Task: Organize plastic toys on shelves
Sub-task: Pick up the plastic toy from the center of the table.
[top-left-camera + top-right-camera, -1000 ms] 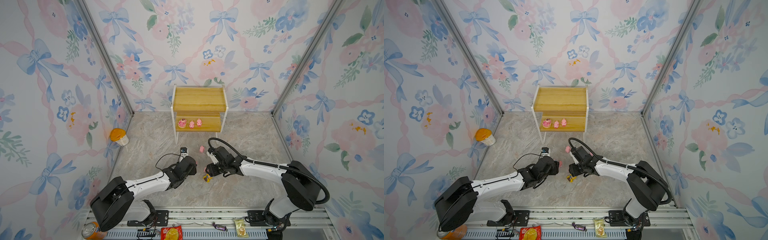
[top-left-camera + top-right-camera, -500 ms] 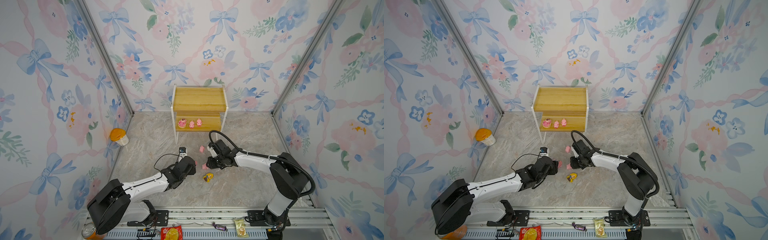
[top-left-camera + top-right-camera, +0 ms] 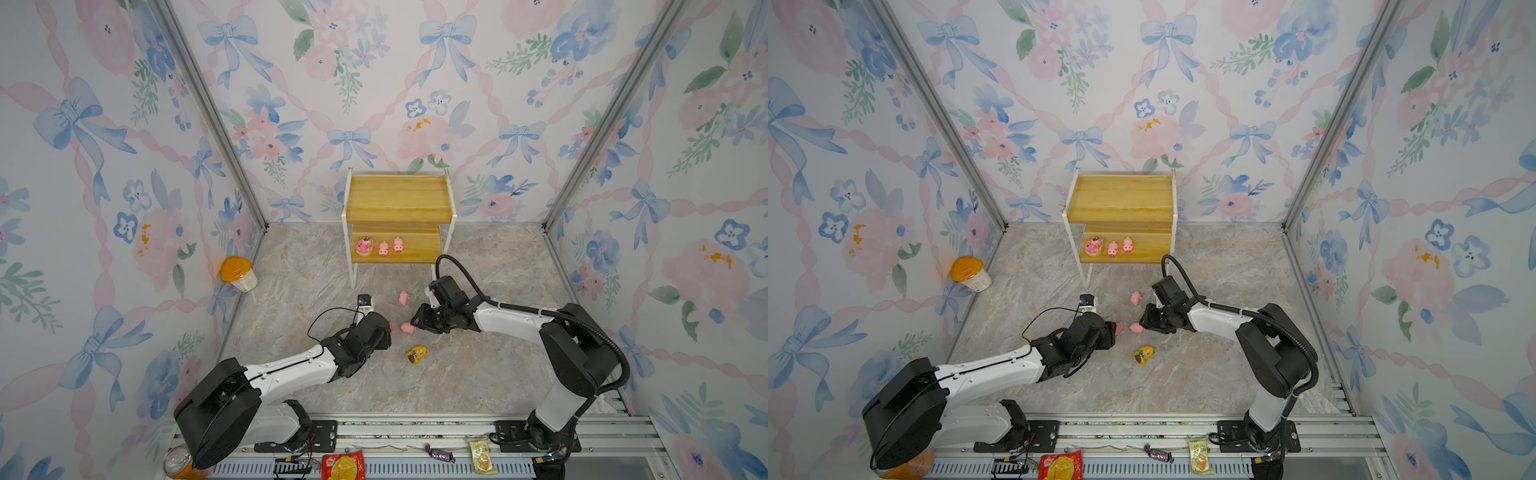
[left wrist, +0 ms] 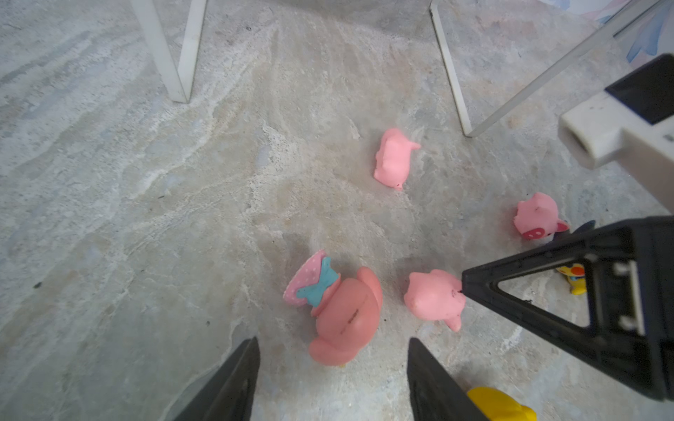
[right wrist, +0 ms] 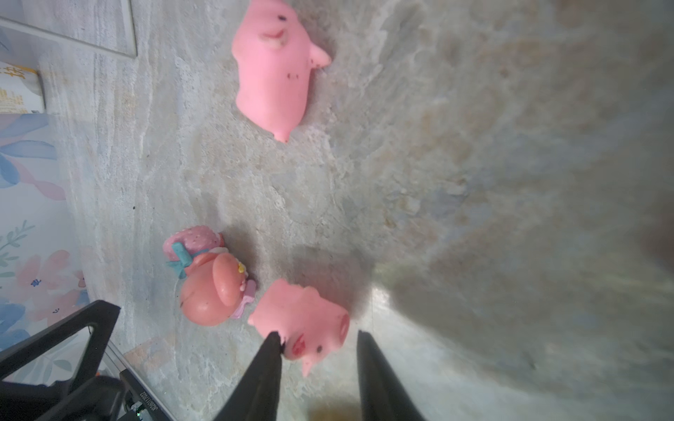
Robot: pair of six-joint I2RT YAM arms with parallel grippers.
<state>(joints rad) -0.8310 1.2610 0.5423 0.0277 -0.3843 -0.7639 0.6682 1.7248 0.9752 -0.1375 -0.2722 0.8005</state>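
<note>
Pink toys sit in two places. On the lower board of the shelves point(image 3: 399, 199), against the back wall, a pig on a round base point(image 3: 364, 246), a middle pig point(image 3: 383, 248) and an end pig point(image 3: 398, 244) stand in a row. On the marbled tabletop point(image 3: 478, 374), a loose pig point(image 3: 403, 298) lies near the rack's front legs. The left gripper point(image 4: 332, 344) is spread wide, with the blue-hatted figure point(image 4: 344, 310) lying just at its fingertips. The right gripper point(image 5: 318, 335) is narrowly parted around the head of a toppled pig point(image 5: 302, 320), and one fingertip touches it. A yellow-haired doll point(image 3: 417, 354) lies nearer the front.
</note>
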